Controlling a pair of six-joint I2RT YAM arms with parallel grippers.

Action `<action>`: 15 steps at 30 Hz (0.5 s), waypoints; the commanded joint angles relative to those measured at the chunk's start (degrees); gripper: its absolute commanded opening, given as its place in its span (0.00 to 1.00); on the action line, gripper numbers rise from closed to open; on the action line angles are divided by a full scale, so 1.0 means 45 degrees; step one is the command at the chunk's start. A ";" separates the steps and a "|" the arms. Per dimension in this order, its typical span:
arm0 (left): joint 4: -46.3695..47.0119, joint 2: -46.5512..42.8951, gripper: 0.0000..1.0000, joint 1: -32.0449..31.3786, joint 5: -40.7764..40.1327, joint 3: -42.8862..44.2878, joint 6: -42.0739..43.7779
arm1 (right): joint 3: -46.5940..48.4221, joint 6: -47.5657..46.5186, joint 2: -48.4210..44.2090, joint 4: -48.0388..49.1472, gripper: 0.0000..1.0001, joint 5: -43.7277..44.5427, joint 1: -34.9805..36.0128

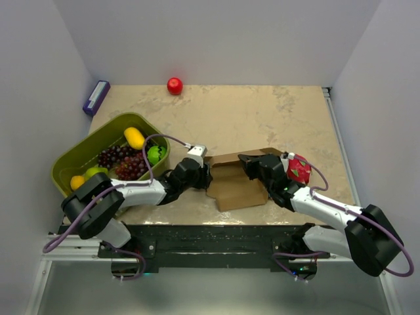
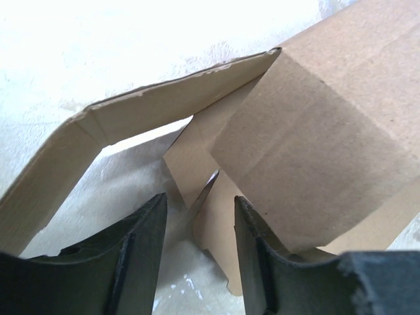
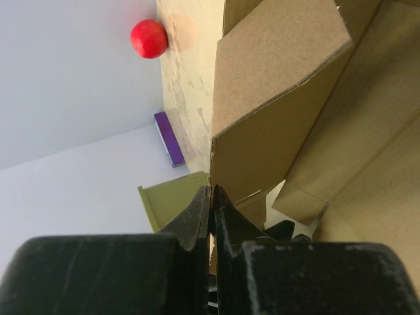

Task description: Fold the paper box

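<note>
well, the box (image 1: 239, 190) sits half-formed on the table (image 1: 262, 118), right gripper (image 3: 211, 194) pinching its wall, left gripper (image 2: 199, 205) half open at a flap (image 2: 197, 164), which a crooked push could crumple.

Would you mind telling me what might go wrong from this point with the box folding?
1. The right claw pinches only a thin panel edge of the paper box; the edge might slip out or tear.
2. The left claw is open with flaps close ahead; closing now may crease the wrong one.
</note>
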 commanded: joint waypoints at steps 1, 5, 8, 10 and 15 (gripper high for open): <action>0.1468 0.0342 0.48 0.0001 -0.0058 0.0471 -0.0210 | -0.0123 -0.0154 -0.0077 0.0239 0.01 0.0684 0.0056; 0.1782 0.0558 0.44 0.0001 0.0176 0.0510 -0.0171 | -0.0103 -0.0212 0.0020 0.0239 0.00 0.0665 0.0056; 0.1938 0.0734 0.43 0.0001 0.0352 0.0588 -0.0171 | -0.0064 -0.0271 0.0118 0.0258 0.00 0.0626 0.0056; 0.2152 0.0792 0.42 -0.0019 0.0450 0.0588 -0.0210 | -0.0044 -0.0291 0.0215 0.0278 0.00 0.0606 0.0075; 0.2270 0.0851 0.41 -0.0155 0.0470 0.0744 -0.0229 | -0.0025 -0.0330 0.0275 0.0259 0.00 0.0606 0.0075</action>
